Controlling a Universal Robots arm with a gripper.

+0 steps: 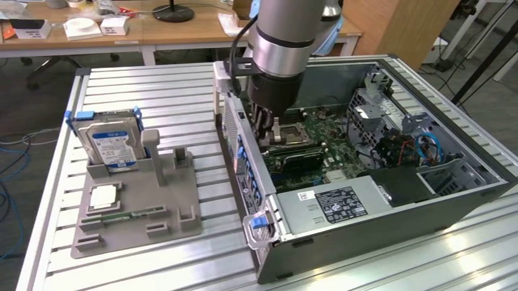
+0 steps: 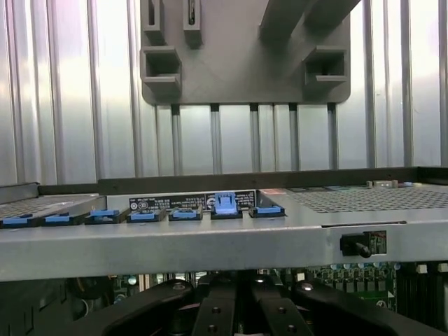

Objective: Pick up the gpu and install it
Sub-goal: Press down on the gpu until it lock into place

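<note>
Your arm reached down into the open PC case (image 1: 453, 182), the pincer (image 1: 265, 124) sitting low inside, just above the green motherboard (image 1: 319, 124) near the square metal CPU socket (image 1: 293, 132). In the wrist view the black pincer (image 2: 234, 294) fingers were pressed together, fully closed, w/ nothing I could make out between them. The gpu looked to be the dark flat card (image 1: 293, 160) seated on the board just below the pincer, but I couldn't tell for sure, nor whether the pincer touched it.

The case was dark grey sheet metal, w/ perforated mesh panels and a row of blue plastic slot clips (image 2: 143, 215) along its silvery rear edge; one clip (image 2: 225, 204) stood raised. A boxy silver PSU (image 1: 340, 206) w/ a black label sat at the near end.

On the ribbed aluminium table (image 1: 162, 91), at the exterior view's left, you had a matte grey plastic fixture tray (image 1: 174, 224) w/ slotted posts. It held a silver hard drive (image 1: 115, 145) standing upright in blue rails, a square CPU chip (image 1: 103, 197) lying flat, and a slim green RAM stick (image 1: 130, 214).
</note>
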